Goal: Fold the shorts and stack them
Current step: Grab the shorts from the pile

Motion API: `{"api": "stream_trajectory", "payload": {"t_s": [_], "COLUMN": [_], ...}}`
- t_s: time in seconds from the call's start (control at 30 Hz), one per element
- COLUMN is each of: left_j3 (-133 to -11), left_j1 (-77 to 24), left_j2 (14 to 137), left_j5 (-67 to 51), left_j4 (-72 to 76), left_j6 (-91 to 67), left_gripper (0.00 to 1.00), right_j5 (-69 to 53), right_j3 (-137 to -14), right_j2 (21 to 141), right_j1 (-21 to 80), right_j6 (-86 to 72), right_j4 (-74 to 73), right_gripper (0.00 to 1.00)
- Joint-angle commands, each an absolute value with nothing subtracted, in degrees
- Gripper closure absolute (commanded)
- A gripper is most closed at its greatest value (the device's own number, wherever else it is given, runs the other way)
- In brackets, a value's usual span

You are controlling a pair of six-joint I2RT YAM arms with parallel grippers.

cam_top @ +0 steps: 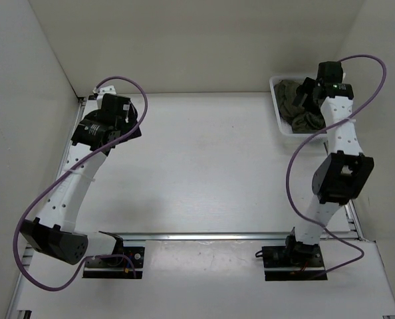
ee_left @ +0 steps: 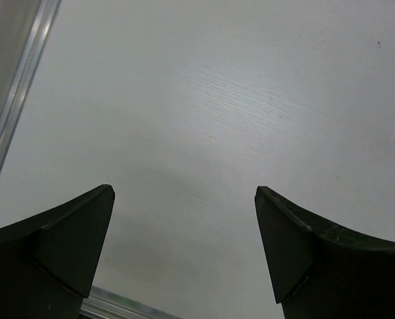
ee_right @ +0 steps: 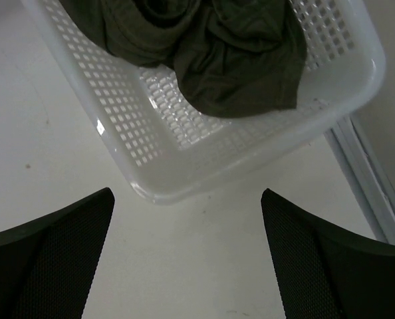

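Opened wide, my right hand (ee_right: 185,199) hangs above the white mesh basket (ee_right: 121,116), which sits at the far right corner of the counter (cam_top: 204,159), close to the metal rail along that side. The shorts (ee_right: 237,60) lie inside the basket, dark olive and crumpled in a loose heap. A strip of the basket's floor shows at the end nearest my fingers (ee_right: 58,246). Those fingers are spread well apart, above the basket's rim and clear of both plastic and cloth. My right arm rises from its base, bends at the elbow and reaches out over the basket, wrist tipped down. My left hand (ee_left: 184,193) is also open, its two fingers held apart over bare counter at the far left, that arm stretched out toward the corner.
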State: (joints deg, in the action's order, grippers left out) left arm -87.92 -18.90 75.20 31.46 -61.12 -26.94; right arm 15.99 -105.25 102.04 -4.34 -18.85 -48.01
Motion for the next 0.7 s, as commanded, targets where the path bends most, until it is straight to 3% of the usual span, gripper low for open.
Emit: {"api": "stream_trajectory", "payload": {"t_s": [0.0, 0.13, 0.3, 0.4, 0.43, 0.5, 0.63, 0.67], "left_j3": [-88.07, -85.18, -84.19, -84.73, -85.25, -85.87, -87.09, -87.1], "left_j1": [-19.25, -19.25, -19.25, -19.77, -19.78, -19.78, -19.78, -19.78], "left_j2": [75.58, 74.8, 74.79, 76.8, 77.43, 78.57, 79.28, 79.28], "left_j5": [21.99, 27.3, 30.67, 34.26, 38.28, 39.02, 37.54, 37.53], "left_j4": [-60.12, -60.82, -60.29, -62.04, -63.44, -65.3, -65.3, -65.3], "left_j6": [-24.17, -29.08, -29.01, -29.61, -33.01, -33.75, -33.75, -34.27], "left_gripper": [0.01, 0.01, 0.01, 0.01, 0.01, 0.01, 0.01, 0.01], "right_j5": [6.25, -0.08, -1.13, -5.52, -8.41, -9.67, -9.15, -8.62], "right_j3": [-113.35, -130.64, -141.93, -142.91, -143.52, -144.66, -146.51, -145.99], "right_j2": [112.01, 124.78, 137.97, 142.72, 143.6, 146.24, 146.52, 143.9], "right_j1": [-7.55, -9.67, -10.72, -12.03, -12.56, -12.57, -12.57, -12.57], "right_j6": [-18.11, -18.71, -20.82, -24.25, -25.21, -26.63, -27.42, -27.42], "right_j4": [-45.26, -46.49, -45.1, -40.53, -39.47, -37.89, -37.35, -37.35], "right_gripper": [0.03, 0.01, 0.01, 0.09, 0.18, 0.27, 0.93, 1.0]}}
